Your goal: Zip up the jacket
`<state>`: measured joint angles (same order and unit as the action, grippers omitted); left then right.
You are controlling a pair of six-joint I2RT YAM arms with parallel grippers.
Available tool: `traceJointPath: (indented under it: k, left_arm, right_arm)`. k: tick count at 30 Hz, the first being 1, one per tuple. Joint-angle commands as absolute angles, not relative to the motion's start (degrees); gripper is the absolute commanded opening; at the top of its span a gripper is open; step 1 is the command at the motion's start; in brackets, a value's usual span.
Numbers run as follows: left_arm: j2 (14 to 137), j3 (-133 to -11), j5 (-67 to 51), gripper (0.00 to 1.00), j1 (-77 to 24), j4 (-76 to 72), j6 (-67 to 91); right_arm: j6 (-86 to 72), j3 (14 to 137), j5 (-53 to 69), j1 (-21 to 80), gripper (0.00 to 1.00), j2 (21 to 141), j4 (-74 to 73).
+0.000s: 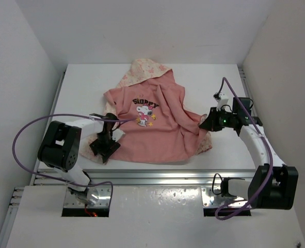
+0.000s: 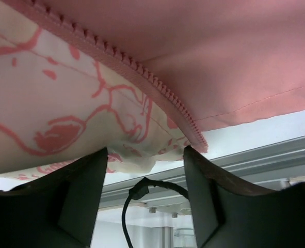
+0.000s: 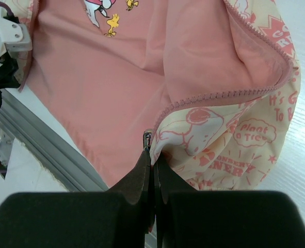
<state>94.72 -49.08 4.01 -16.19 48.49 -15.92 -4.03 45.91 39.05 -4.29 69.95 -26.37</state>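
Observation:
The jacket [image 1: 160,132] lies spread open on the white table, salmon-pink lining with a cartoon print facing up and the cream printed hood [image 1: 144,70] at the far side. My left gripper [image 1: 105,147] is at the jacket's near left edge. In the left wrist view it is open [image 2: 144,152], and the cream fabric and pink zipper teeth [image 2: 142,72] hang just at its fingertips. My right gripper [image 1: 204,122] is at the jacket's right edge. In the right wrist view it is shut [image 3: 152,153] on the jacket's zipper edge, right below a small metal slider [image 3: 147,137].
An aluminium rail [image 1: 157,175] runs along the table's near edge, just below the jacket's hem. White walls enclose the table on the left, right and back. A black cable [image 2: 137,191] loops under the left gripper. Purple cables arc from both arms.

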Motion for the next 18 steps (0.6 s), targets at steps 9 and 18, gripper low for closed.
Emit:
traceJointPath:
  k: [9, 18]
  left_arm:
    - [90.6, -50.1, -3.2, 0.13, -8.6, 47.5, -20.0]
    - [80.9, -60.4, -15.2, 0.0, 11.3, 55.0, -31.7]
  right_arm:
    - [-2.4, 48.9, 38.5, -3.7, 0.0, 70.9, -25.4]
    - [-1.0, 47.3, 38.6, -4.3, 0.0, 69.3, -25.2]
